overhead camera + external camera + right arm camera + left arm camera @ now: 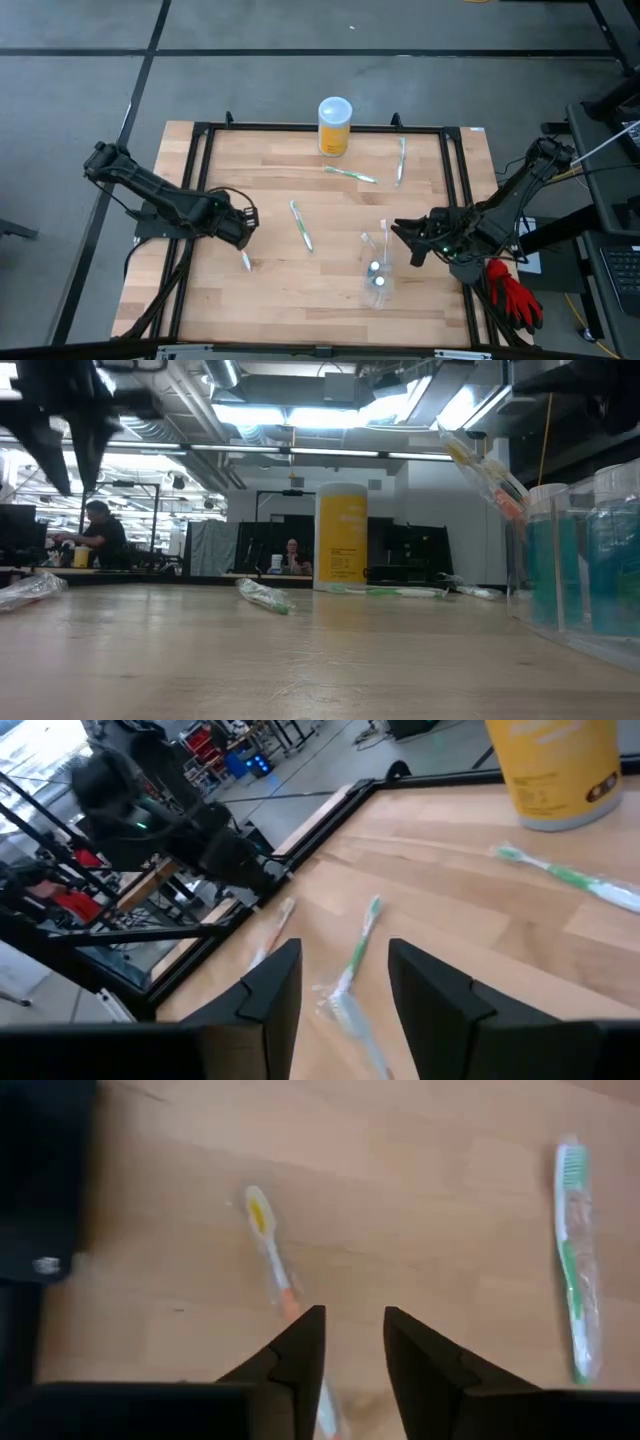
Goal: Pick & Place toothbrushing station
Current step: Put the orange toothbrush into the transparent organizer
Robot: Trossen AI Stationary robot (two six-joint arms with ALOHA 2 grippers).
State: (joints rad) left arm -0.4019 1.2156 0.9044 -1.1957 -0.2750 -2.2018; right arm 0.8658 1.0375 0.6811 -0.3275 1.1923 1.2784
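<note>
Wood grain runs bare between the arms: left gripper [243, 232], fingers parted, hovers over an orange-white toothbrush [270, 1250] near the table's left rail; right gripper [402, 240], also spread, hangs beside the clear plastic cup [377, 270]; slim green toothbrush [300, 226] lies mid-table.

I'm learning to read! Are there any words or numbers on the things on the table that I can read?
None can be read.
Yellow jar: dark marks on its label, too blurred to read.
Toothbrushes, like the orange-and-white toothbrush and the green toothbrush: no print visible.
Clear plastic cup: no print visible.
</note>
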